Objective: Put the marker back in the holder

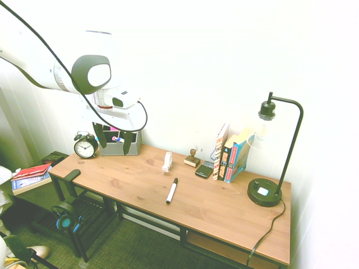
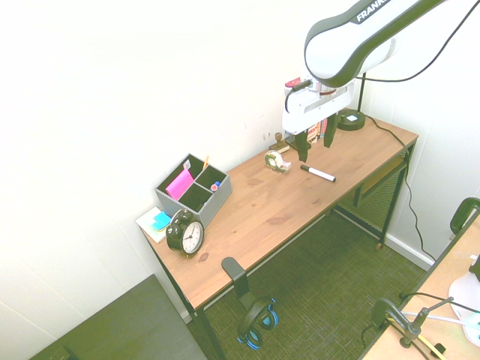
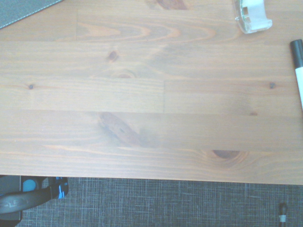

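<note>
The marker (image 1: pixel 171 191) (image 2: pixel 318 174), white with a black cap, lies flat on the wooden desk near its front edge, about mid-length. In the wrist view, its capped end (image 3: pixel 298 71) shows at the picture's edge. The holder (image 1: pixel 116 145) (image 2: pixel 195 189), a grey box with dark compartments, stands at the back of the desk beside the alarm clock. A grey corner of it (image 3: pixel 23 9) shows in the wrist view. My gripper (image 1: pixel 114 140) (image 2: pixel 315 142) hangs well above the desk, open, with nothing between its fingers. It is apart from both marker and holder.
A black alarm clock (image 1: pixel 86 145) stands at the desk's end next to the holder. A tape dispenser (image 1: pixel 167 161) (image 2: pixel 277 160) sits just behind the marker. A wooden stamp (image 1: pixel 192 158), a phone (image 1: pixel 204 169), books (image 1: pixel 233 157) and a black lamp (image 1: pixel 266 190) line the back. Headphones (image 1: pixel 67 216) hang off the desk's corner.
</note>
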### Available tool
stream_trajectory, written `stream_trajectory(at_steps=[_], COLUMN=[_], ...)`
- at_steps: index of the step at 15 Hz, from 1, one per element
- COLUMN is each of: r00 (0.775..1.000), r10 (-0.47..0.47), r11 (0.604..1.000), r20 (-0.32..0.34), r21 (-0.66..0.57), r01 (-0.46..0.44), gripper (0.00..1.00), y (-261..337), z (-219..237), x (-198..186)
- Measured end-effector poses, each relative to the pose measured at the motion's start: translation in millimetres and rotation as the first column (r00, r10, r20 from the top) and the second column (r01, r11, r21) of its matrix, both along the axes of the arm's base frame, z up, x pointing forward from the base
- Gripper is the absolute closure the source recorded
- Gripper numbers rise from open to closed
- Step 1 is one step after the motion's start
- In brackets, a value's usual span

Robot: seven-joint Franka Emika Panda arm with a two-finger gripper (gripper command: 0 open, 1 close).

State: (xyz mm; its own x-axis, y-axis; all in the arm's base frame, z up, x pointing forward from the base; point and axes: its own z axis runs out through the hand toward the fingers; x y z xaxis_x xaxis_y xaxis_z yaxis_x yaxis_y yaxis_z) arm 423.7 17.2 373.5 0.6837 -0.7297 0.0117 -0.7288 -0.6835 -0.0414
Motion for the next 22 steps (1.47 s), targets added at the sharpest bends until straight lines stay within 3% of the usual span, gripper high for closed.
stream_trajectory(at_steps=[3, 6, 12, 20, 21, 22], r00=[0.999, 0.982, 0.967, 0.977, 0.978, 0.978], r10=[0.018, 0.151, 0.237, 0.199, 0.197, 0.197], r11=[1.0, 0.988, 0.971, 0.977, 0.978, 0.978], r20=[0.027, 0.117, 0.087, 0.073, 0.068, 0.062], r21=[-0.002, -0.03, -0.06, -0.086, -0.084, -0.086], r01=[-0.018, -0.149, -0.233, -0.193, -0.191, -0.191], gripper=[0.0, 0.0, 0.0, 0.0, 1.0, 1.0], y=[0, -7, -56, -111, -115, -119], z=[1, -16, -83, -164, -170, -176], x=[3, 21, 46, 101, 104, 106])
